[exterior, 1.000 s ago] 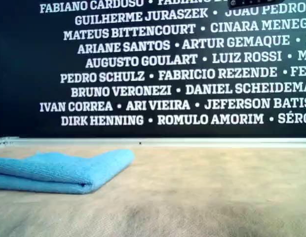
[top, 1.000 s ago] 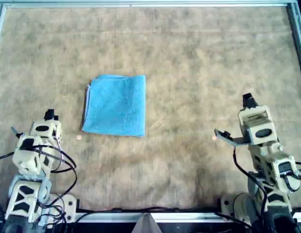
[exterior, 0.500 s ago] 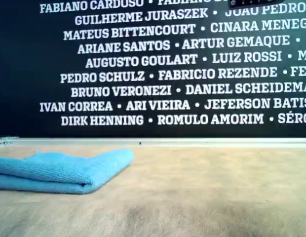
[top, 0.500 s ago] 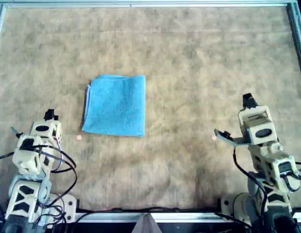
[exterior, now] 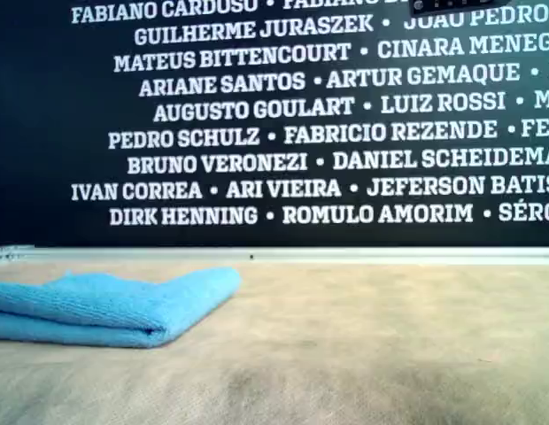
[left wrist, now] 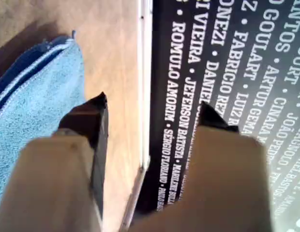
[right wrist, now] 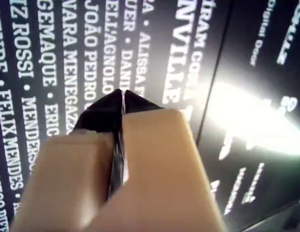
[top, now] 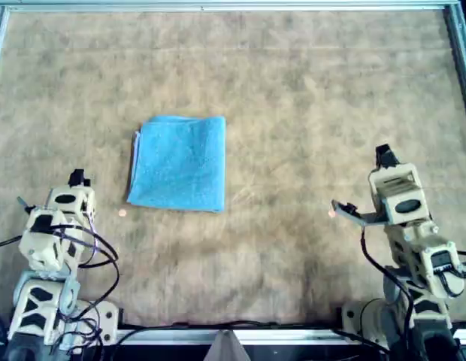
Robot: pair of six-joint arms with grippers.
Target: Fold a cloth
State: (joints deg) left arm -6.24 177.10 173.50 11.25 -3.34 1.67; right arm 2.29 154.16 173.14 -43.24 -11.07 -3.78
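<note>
The cloth (top: pixel 177 163) is a light blue towel lying folded into a thick rectangle on the brown mat, left of centre in the overhead view. In the exterior view the cloth (exterior: pixel 106 305) sits low at that view's left, its layers stacked. My left gripper (top: pixel 77 178) rests near the overhead view's lower left, short of the cloth and apart from it. In the left wrist view the left gripper (left wrist: pixel 152 106) is open and empty, with the cloth (left wrist: pixel 34 106) beside one finger. My right gripper (top: pixel 383 156) is at the overhead view's lower right, far from the cloth. The right gripper (right wrist: pixel 122 94) is shut on nothing.
A brown felt mat (top: pixel 293 90) covers the table inside a metal frame (top: pixel 218 6). A black wall with white names (exterior: pixel 301 133) stands behind the far edge. Two small pale dots (top: pixel 122 213) (top: pixel 331 213) mark the mat in front of the arms.
</note>
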